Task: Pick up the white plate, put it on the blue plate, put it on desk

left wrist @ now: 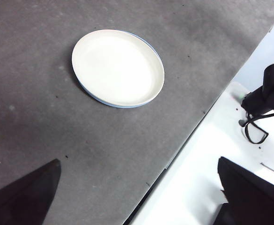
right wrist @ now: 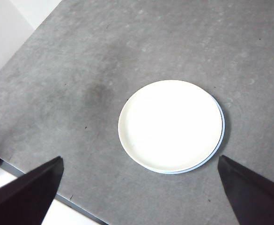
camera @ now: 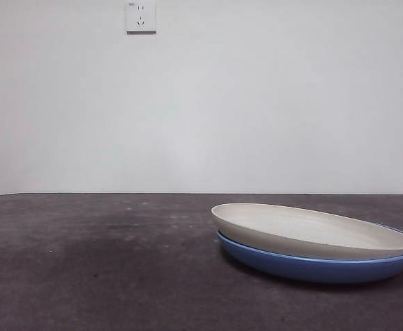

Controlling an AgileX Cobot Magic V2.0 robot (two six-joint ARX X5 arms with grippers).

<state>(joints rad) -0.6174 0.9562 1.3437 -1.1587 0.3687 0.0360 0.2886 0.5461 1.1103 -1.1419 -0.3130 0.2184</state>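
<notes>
The white plate (camera: 315,231) lies stacked inside the blue plate (camera: 311,267) on the dark grey desk (camera: 105,262), at the right of the front view. Only a thin blue rim shows around it from above. No arm shows in the front view. In the left wrist view, my left gripper (left wrist: 138,161) hangs high over the desk (left wrist: 33,70), open and empty, well apart from the white plate (left wrist: 118,68) and blue plate (left wrist: 93,95). My right gripper (right wrist: 140,158) is also high, open and empty, with the white plate (right wrist: 169,124) and blue plate (right wrist: 223,131) below.
A wall socket (camera: 140,16) sits on the white wall behind the desk. Beside the desk edge (left wrist: 183,140) lies a white surface with a black device and cable (left wrist: 268,93). Another desk edge (right wrist: 15,171) runs near the right gripper.
</notes>
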